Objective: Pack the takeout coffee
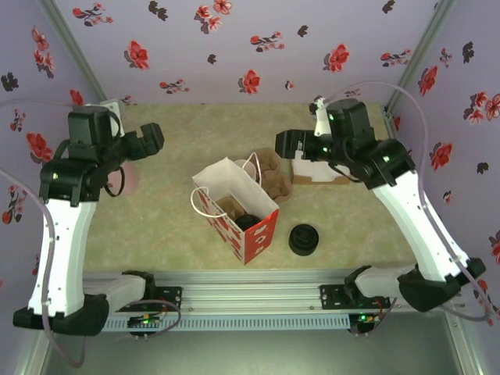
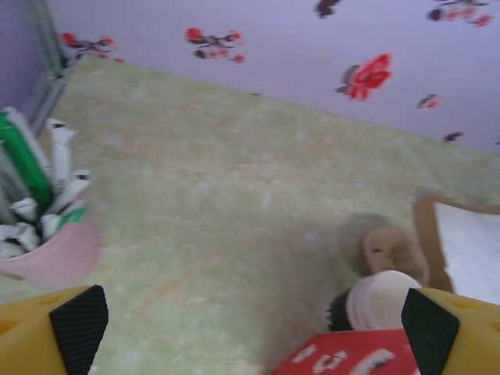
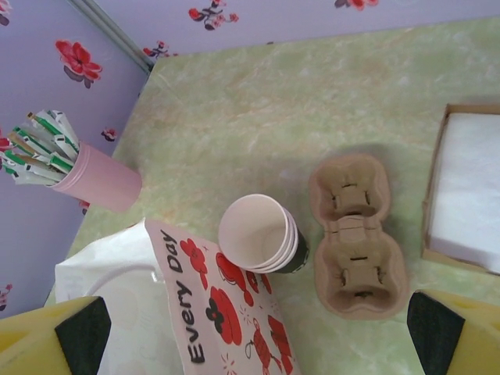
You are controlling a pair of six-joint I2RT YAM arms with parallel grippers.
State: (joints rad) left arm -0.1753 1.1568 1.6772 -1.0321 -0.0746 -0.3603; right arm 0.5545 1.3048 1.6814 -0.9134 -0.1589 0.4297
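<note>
While their jaws stand wide apart, empty, left gripper [image 2: 254,336] and right gripper [image 3: 258,332] flank the paper bag [image 1: 259,233]; takeout coffee [image 1: 248,221] inside, nearer the right gripper.

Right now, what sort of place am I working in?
Probably a staged takeout coffee counter rather than a real café: stacked paper cups, a pulp cup carrier and a pink pot of wrapped straws.
</note>
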